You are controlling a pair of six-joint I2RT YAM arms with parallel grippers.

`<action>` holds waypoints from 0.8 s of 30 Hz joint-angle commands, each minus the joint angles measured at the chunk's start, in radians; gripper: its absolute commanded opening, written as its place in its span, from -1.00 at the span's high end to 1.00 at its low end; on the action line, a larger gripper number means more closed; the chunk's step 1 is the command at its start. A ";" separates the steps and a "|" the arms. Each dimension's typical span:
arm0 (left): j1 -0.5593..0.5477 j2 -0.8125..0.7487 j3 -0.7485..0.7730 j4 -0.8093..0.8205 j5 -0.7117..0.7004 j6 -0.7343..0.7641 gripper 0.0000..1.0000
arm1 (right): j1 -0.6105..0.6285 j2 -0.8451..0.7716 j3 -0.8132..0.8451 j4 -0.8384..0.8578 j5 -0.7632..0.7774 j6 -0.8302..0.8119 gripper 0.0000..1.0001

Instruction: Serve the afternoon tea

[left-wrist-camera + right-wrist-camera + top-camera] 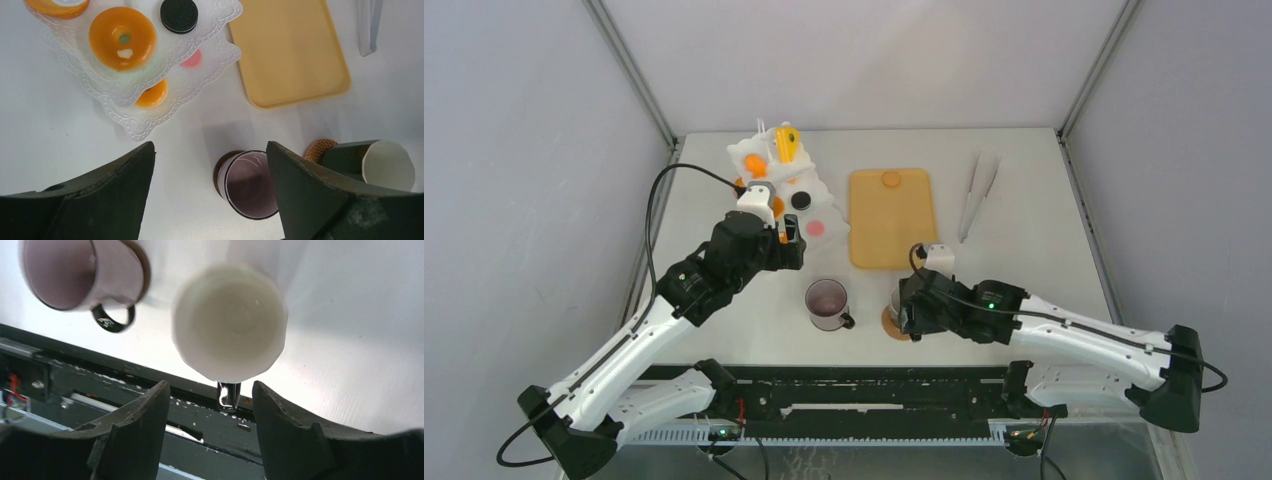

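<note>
1. The left arm reaches from the near-left corner up toward the white tiered stand, elbow bent. The left gripper hangs just short of the stand's near edge.
2. The right arm stretches leftward, low along the table's near edge. The right gripper is above the white-lined mug, which stands on a woven coaster.
3. A small white mark on the handle of the purple-lined mug is too small to read.
4. The left jaws stand wide apart, holding and touching nothing.
5. The right jaws are also spread. The white-lined mug's handle shows between them, with a gap on each side.
6. The purple-lined mug stands just left of the other mug.
7. An orange tart, black round, pink round and yellow cake wedge rest on the stand.
8. A tan tray lies right of the stand, with tongs beyond it.
</note>
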 commanded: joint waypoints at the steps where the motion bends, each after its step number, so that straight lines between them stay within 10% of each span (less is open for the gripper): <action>1: 0.006 -0.019 0.042 0.007 -0.042 0.013 -0.74 | -0.077 -0.064 0.104 -0.058 0.107 -0.046 -0.39; 8: 0.075 -0.036 0.117 -0.048 -0.091 0.059 -0.77 | -0.481 -0.114 0.208 -0.041 0.178 -0.145 -0.43; 11: 0.170 -0.064 0.133 -0.076 -0.075 0.071 -0.79 | -0.638 -0.129 0.216 0.009 0.191 -0.186 -0.99; 18: 0.496 -0.093 0.162 -0.182 -0.086 0.031 -0.97 | -0.891 -0.118 0.224 0.043 0.142 -0.270 -1.00; 24: 0.533 -0.126 0.144 -0.209 -0.215 -0.072 -1.00 | -1.010 -0.120 0.224 0.003 0.142 -0.287 -1.00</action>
